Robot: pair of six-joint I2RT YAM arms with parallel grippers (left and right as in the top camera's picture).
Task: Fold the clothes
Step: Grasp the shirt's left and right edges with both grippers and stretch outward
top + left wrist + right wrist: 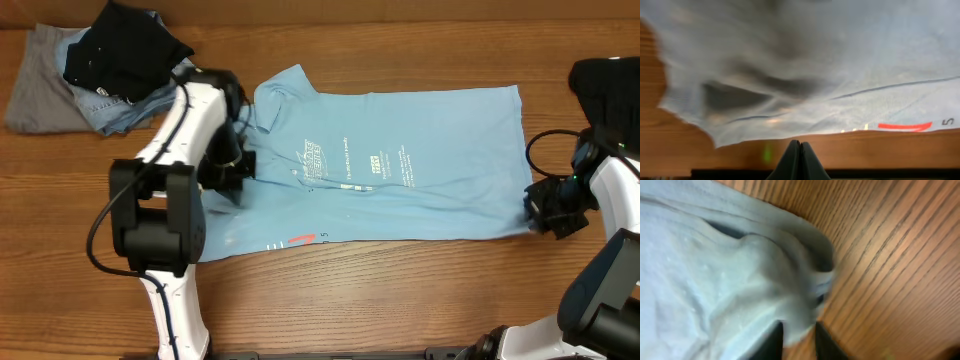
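Note:
The clothes here are chiefly a light blue T-shirt (400, 170) lying flat across the middle of the table, small white print facing up and a bit of red lettering at its lower left edge. My left gripper (236, 166) hovers over the shirt's left part near the collar. In the left wrist view, my left gripper (800, 150) is shut with nothing between its fingers, over the shirt just in from its hem (790, 132). My right gripper (541, 211) is at the shirt's lower right corner. Seen from the wrist, my right gripper (799, 339) has its fingers parted, a bunched fold of the shirt (750, 280) hanging loosely between them.
A pile of other garments sits at the back left: a grey piece (40, 90), a denim-blue piece (110, 108) and a black one (125, 50) on top. Bare wooden table (400, 290) runs along the front. The right arm's base (605, 85) stands at the far right.

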